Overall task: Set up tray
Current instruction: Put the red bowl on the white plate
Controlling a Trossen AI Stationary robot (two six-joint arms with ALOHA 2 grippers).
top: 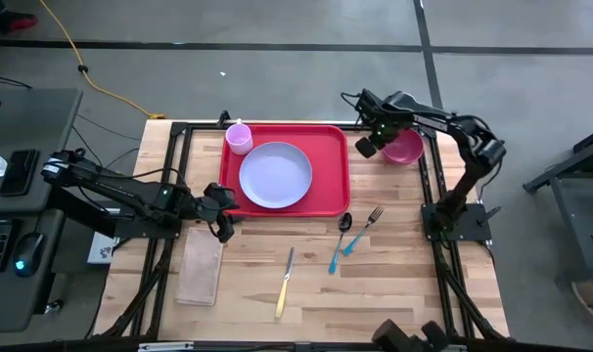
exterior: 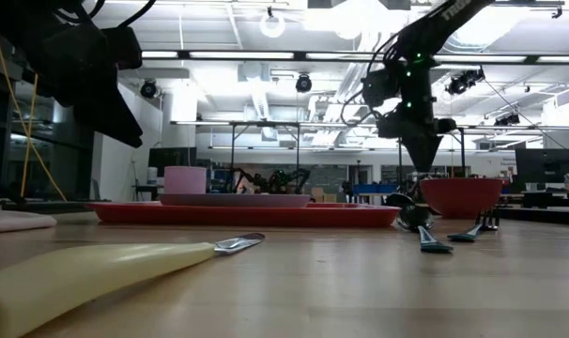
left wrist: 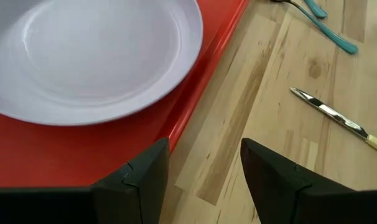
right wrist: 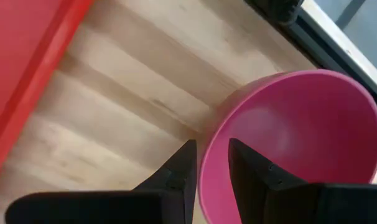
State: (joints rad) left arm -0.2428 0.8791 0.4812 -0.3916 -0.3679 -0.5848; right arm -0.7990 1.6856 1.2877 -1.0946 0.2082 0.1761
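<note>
Tray (top: 328, 196) sits at the far middle of the wooden table (top: 394, 284), with the lavender plate (top: 275, 175) on it and a small pink cup (top: 239, 138) in its far left corner. A beige cloth (top: 200, 266) lies near left, off the tray. The pink bowl (top: 404, 148) stands on bare wood just right of the tray, and the right gripper (right wrist: 208, 163) straddles its left rim, one finger outside and one inside; it is still part open, not yet closed on the rim. To do this step well, squeeze the rim firmly, lift the bowl level, carry it left and set it on free red surface beside the plate. Left gripper (left wrist: 204, 168) hovers with jaws spread and empty over the tray's near left edge. Knife (top: 285, 284), fork (top: 363, 230) and spoon (top: 339, 242) wait on the wood nearer
</note>
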